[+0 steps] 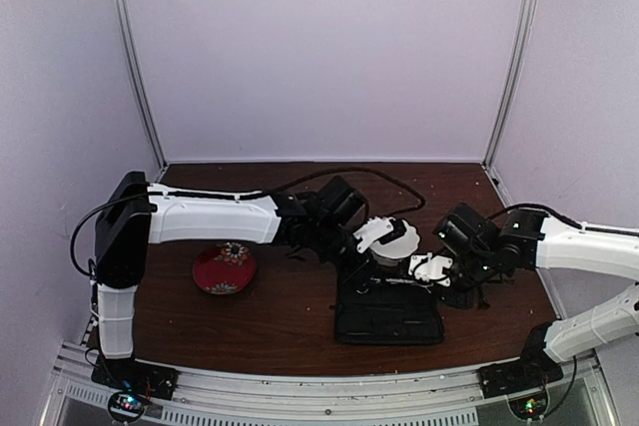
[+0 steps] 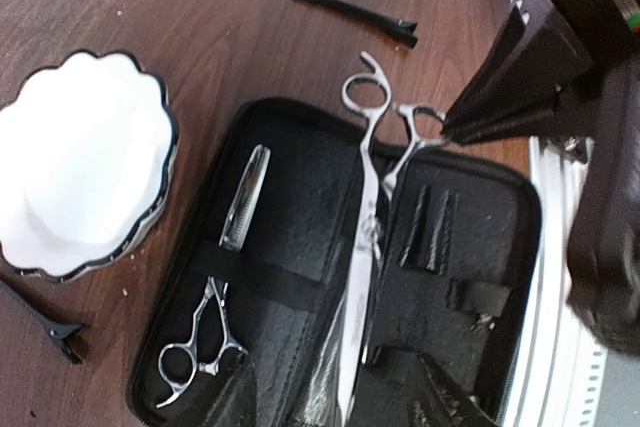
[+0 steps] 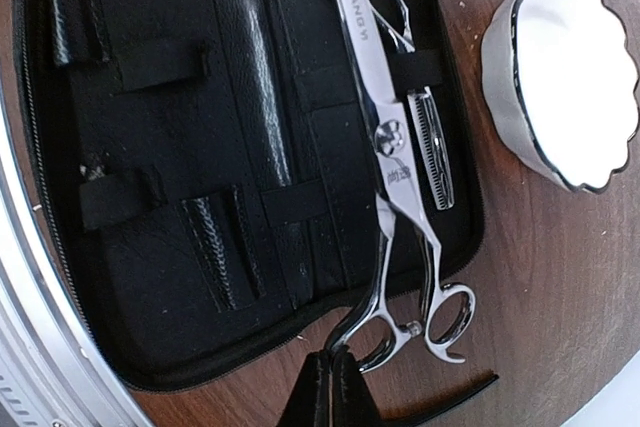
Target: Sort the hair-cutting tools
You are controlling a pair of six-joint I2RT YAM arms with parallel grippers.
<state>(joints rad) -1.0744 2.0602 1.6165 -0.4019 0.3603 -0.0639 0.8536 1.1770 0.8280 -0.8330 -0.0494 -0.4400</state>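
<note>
Right jaws are pinching, I think, a ring of the long silver metal scissors (image 3: 385, 137) lying across the open black zip case (image 3: 150, 197); left jaws: can't tell. Nxt: bringing them down toward the front, into the case.

Straps, arms and edges eating into the kit

In the left wrist view an elastic strap (image 2: 285, 287) is hiding the pivot of the thinning scissors (image 2: 245, 199), and the left edge is cropping the white scalloped bowl (image 2: 80, 162) and a black clip (image 2: 45, 319). The right wrist view's top edge is cutting off the blade tip of the long scissors (image 3: 388, 137); its bottom edge is cutting the right gripper (image 3: 335, 359), whose closed tips are meeting a finger ring — pinching or only touching, unclear. From overhead the left gripper (image 1: 379, 238) is covering part of the bowl, its jaws showing too small to judge.
</note>
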